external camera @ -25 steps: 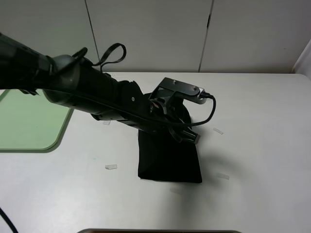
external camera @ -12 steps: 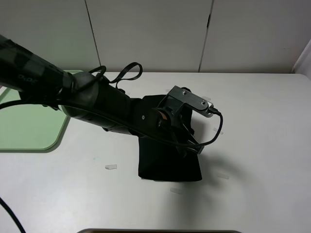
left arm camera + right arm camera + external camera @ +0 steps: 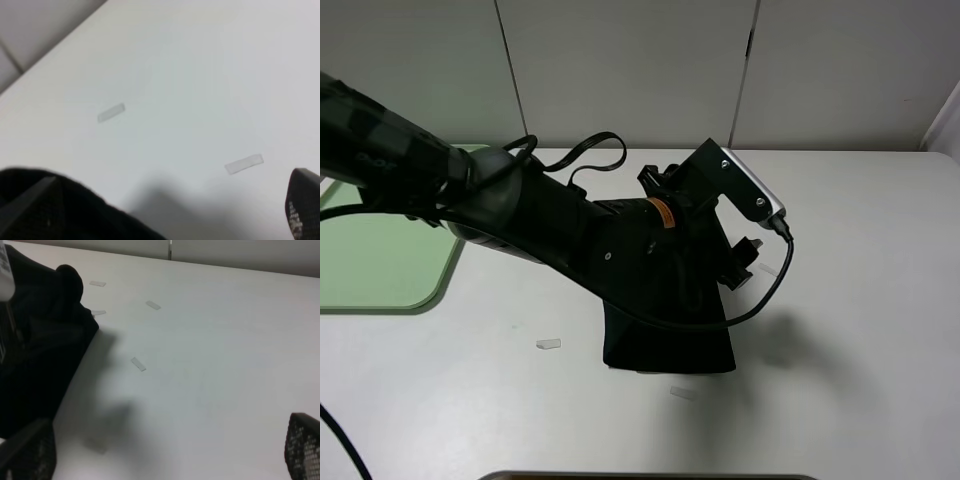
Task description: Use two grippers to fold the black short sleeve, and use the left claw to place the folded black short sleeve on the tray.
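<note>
The black short sleeve lies folded into a narrow rectangle in the middle of the white table. My left arm reaches across it from the left and hides its upper half. The left gripper hovers just past the shirt's right edge; in the left wrist view the left gripper stands open, with black fabric beside one finger and bare table between the fingers. The right gripper is open over bare table, to the right of the shirt. The light green tray sits at the far left.
Small pale tape strips lie scattered on the table around the shirt. A white wall runs behind the table's far edge. The left arm's cable loops over the shirt's right side.
The left gripper has opened, and its wrist has lifted and tilted upward. The shirt stays folded in place. The right arm shows no movement.
</note>
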`<act>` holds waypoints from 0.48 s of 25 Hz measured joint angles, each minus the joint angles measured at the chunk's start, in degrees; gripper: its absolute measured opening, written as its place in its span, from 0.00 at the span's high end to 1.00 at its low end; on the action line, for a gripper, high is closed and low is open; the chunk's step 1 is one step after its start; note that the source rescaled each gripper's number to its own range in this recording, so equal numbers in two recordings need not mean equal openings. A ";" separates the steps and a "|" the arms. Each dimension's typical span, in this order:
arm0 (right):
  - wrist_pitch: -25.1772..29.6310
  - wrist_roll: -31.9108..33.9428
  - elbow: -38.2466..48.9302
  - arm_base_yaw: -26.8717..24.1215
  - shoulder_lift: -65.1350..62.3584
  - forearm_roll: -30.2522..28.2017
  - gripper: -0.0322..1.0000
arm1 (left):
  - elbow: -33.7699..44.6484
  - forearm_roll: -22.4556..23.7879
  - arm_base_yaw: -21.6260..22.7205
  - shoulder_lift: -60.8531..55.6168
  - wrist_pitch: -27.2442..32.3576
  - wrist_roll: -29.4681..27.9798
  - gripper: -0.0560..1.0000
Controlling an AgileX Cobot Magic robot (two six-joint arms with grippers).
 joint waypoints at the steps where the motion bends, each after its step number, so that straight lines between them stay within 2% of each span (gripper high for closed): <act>1: 0.00 0.00 0.00 0.00 0.00 0.00 0.00 | 0.00 0.29 0.00 -0.20 -0.40 -0.16 0.12; 4: 0.00 0.00 0.00 0.00 0.00 0.00 0.00 | 0.08 -0.26 0.00 -2.16 -0.86 -0.82 0.12; 9: 0.00 0.00 0.00 0.00 0.00 0.00 0.00 | 5.15 -5.62 0.00 -7.30 -2.36 -0.85 0.12; 12: 0.00 0.00 0.00 0.00 0.00 0.00 0.00 | 9.54 -8.74 0.00 -8.22 -3.66 1.98 0.12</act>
